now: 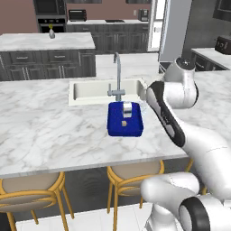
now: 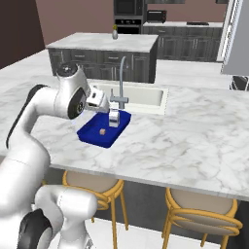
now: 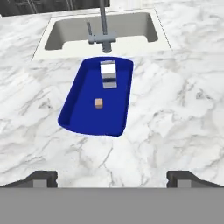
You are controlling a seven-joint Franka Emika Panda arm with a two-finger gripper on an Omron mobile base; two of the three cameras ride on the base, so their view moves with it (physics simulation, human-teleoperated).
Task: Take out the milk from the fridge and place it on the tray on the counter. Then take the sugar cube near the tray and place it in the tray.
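Note:
The deep-blue tray (image 3: pixel 87 118) lies on the marble counter (image 1: pixel 40 131) just in front of the sink. The milk (image 3: pixel 108 74), a small white carton with a dark band, stands upright in the tray's far end, nearest the faucet. The tiny tan sugar cube (image 3: pixel 99 103) rests on the tray floor near its middle, apart from the carton. Both also show in the base views: milk (image 1: pixel 127 109), sugar cube (image 1: pixel 123 122), tray (image 2: pixel 92 132). My gripper (image 3: pixel 112 178) hovers above and back from the tray's near end, open, nothing between its fingertips (image 3: pixel 43 178). The fridge (image 1: pixel 177 31) stands at the far right.
A white inset sink (image 1: pixel 90 90) with a steel faucet (image 1: pixel 118 74) sits right behind the tray. A marble-topped island over dark cabinets (image 1: pixel 45 43) stands farther back. Wooden stools (image 1: pixel 135 173) are tucked under the counter's front edge. My arm's wrist (image 1: pixel 167 113) hangs beside the tray.

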